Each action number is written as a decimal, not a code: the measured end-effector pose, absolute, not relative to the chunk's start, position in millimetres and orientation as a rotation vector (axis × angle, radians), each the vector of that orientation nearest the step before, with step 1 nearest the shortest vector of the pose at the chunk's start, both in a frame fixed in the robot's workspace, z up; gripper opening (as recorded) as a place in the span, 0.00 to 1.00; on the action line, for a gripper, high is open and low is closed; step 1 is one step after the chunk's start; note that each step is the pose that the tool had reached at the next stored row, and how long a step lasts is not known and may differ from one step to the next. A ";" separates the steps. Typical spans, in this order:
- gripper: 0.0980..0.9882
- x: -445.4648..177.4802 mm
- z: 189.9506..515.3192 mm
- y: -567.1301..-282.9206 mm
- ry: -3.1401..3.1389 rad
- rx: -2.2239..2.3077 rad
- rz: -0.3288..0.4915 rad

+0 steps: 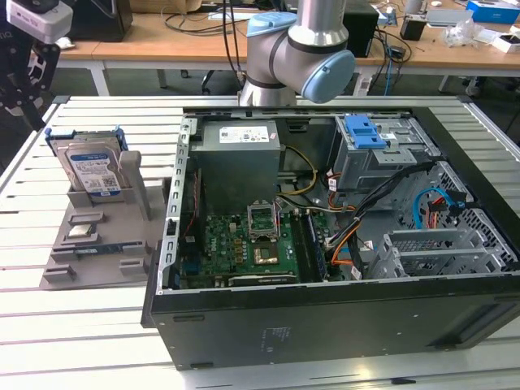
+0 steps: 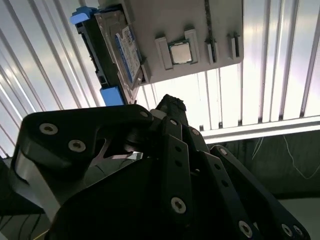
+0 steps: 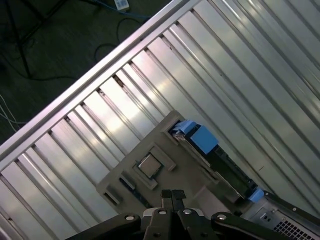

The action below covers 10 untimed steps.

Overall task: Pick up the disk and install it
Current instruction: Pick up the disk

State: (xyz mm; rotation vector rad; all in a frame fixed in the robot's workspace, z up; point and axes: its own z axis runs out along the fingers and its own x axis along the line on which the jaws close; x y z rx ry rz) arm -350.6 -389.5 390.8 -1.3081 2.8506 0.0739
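First wrist view puts the closed, empty gripper (image 3: 172, 193) above the grey holder (image 3: 187, 172) bearing the disk (image 3: 202, 139); exterior view adds the computer case (image 1: 325, 318).

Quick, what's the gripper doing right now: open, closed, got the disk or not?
Gripper: closed, fingertips together with nothing between them. The disk stands in the grey stand, not held.

no print can be made out. the disk (image 1: 93, 172) carries a white-and-blue barcode label, the power supply (image 1: 237, 162) a white sticker, both illegible.
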 end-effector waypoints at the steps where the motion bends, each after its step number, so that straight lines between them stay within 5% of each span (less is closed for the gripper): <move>1: 0.01 -350.6 390.8 -389.5 2.846 -1.319 0.074; 10: 0.01 -350.6 390.7 -389.5 2.790 -1.437 0.074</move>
